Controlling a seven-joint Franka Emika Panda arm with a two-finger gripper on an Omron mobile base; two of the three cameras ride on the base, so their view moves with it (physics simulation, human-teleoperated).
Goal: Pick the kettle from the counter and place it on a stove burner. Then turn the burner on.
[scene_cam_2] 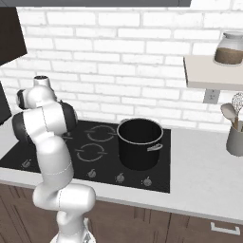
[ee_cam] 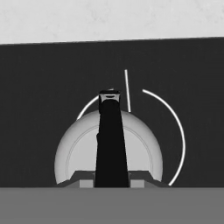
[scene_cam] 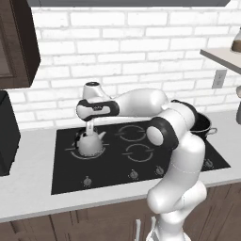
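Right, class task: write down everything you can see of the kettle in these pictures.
The kettle is small, squat and rounded, with a pale silvery, metallic-looking body, a dark arched handle and a short spout. It stands upright on the black cooktop, within the large ring of the stove burner at the left. The gripper reaches down from above, jaws shut on the handle.

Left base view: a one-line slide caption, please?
Jaws shut on the kettle handle, kettle over the stove burner.
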